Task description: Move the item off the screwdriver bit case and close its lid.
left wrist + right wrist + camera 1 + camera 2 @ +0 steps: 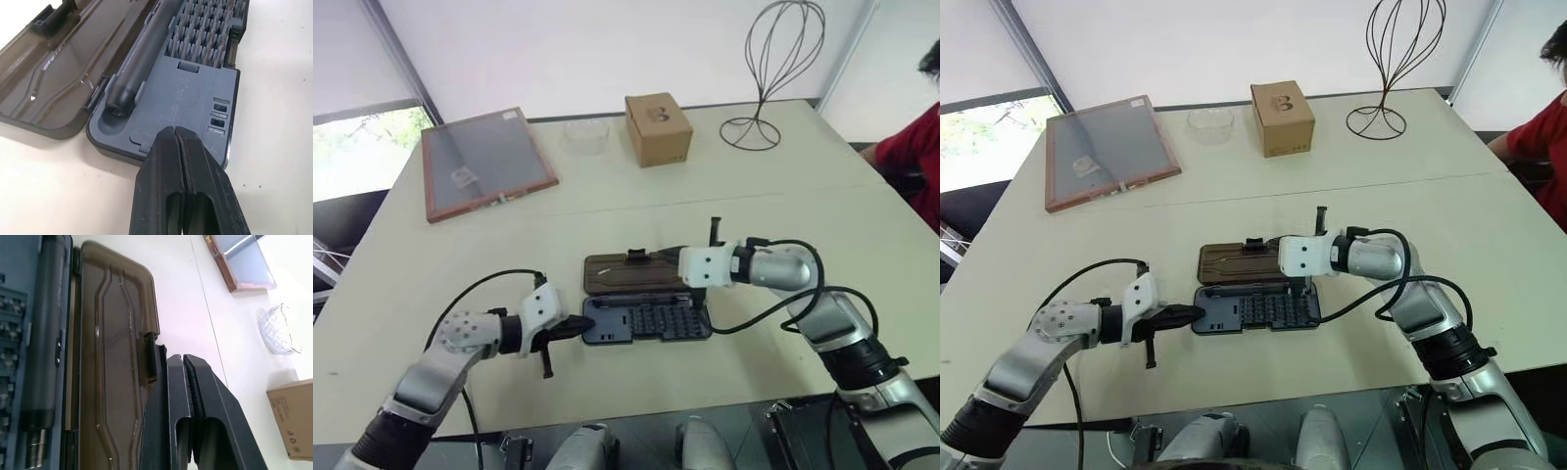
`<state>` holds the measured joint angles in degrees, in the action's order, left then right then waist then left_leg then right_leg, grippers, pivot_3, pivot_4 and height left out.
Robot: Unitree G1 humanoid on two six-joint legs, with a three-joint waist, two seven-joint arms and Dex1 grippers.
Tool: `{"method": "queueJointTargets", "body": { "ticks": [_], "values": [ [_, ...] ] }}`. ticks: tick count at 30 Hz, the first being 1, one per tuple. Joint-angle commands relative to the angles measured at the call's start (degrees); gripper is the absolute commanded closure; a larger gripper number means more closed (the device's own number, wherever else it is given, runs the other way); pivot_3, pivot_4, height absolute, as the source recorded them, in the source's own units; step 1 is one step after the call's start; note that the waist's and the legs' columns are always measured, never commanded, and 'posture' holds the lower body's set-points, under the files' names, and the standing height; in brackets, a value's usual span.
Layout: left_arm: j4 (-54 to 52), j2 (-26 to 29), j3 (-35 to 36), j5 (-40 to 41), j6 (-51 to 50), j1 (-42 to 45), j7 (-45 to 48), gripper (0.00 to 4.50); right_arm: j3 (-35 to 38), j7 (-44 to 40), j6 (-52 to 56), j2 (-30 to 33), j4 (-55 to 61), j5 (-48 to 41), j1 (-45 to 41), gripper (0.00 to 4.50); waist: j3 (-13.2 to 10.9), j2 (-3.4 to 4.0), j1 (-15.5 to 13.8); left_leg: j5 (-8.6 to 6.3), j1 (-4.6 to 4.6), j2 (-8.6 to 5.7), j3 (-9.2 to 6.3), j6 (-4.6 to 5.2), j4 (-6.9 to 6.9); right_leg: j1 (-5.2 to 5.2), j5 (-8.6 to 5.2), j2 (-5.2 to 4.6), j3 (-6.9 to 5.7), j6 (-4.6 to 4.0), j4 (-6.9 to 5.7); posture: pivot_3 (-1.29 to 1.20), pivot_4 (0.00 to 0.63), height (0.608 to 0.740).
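The screwdriver bit case (651,323) lies open mid-table, its grey base holding rows of bits (210,34) and a dark driver handle (142,58). Its smoky brown lid (626,274) lies flat on the far side of the base. My left gripper (585,324) is shut, with its tip (174,130) at the left end of the base. My right gripper (653,257) is shut too and reaches in from the right over the lid's far edge, its tip (182,357) beside the lid's latch (148,357).
At the back of the table stand a cardboard box (658,127), a clear bowl (584,134), a wire stand (773,69) and a wood-framed panel (484,162). A person in red (911,147) sits at the right edge.
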<state>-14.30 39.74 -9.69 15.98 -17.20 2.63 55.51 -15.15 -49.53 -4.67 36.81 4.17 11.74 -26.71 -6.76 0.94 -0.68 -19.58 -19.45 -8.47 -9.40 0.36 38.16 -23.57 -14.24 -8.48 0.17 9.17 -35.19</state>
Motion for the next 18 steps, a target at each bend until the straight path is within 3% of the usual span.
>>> {"method": "queueJointTargets", "body": {
  "ticks": [1, 3, 5, 9, 18],
  "values": [
    [3.6, 1.3, -2.6, -3.2, -1.1, -2.0, 0.5, 4.50, 5.5, -0.2, 15.4, -4.9, -2.1, -9.3, -5.6, 4.48, -0.1, -0.04, 0.2, 0.00, 0.00, 0.01, 0.01, 0.00, 0.00, 0.00, 0.00, 0.01, 0.01, -0.01, 0.00, 0.00, 0.150, 0.740],
    [3.5, 1.3, -2.9, -3.6, -0.6, -2.0, 0.4, 4.50, 7.3, -0.2, 22.0, -6.8, -5.0, -12.0, -9.4, 4.48, -0.1, 0.05, 0.1, 0.01, 0.00, 0.03, 0.02, -0.02, 0.00, 0.01, -0.02, 0.01, 0.02, -0.05, 0.02, 0.00, 0.150, 0.740],
    [3.5, 1.6, -3.5, -4.8, 0.5, -1.7, 0.4, 4.50, 6.8, -0.6, 27.2, -7.1, -9.1, -11.9, -13.9, 3.63, -0.1, 0.07, 0.1, 0.01, -0.01, 0.03, 0.01, -0.02, 0.00, 0.00, -0.03, 0.00, 0.02, -0.07, 0.02, 0.00, 0.150, 0.740],
    [4.5, 1.9, -5.0, -8.1, 3.2, -0.5, -0.1, 4.50, 3.3, -3.4, 33.6, -6.9, -18.3, -10.7, -21.5, 1.48, -0.1, 0.06, 0.0, 0.01, -0.02, 0.02, -0.08, -0.02, -0.06, 0.00, -0.04, -0.02, -0.04, -0.07, 0.03, 0.00, 0.150, 0.740],
    [5.0, 0.7, -6.5, -11.4, 4.9, 0.3, -2.6, 4.50, -3.5, -15.9, 36.0, -7.7, -34.9, -10.6, -29.5, 1.48, -0.2, 0.12, 0.2, 0.01, -0.04, 0.01, -0.05, -0.01, -0.06, -0.02, -0.04, -0.04, -0.04, -0.07, 0.04, 0.00, 0.150, 0.740]
  ]
}}
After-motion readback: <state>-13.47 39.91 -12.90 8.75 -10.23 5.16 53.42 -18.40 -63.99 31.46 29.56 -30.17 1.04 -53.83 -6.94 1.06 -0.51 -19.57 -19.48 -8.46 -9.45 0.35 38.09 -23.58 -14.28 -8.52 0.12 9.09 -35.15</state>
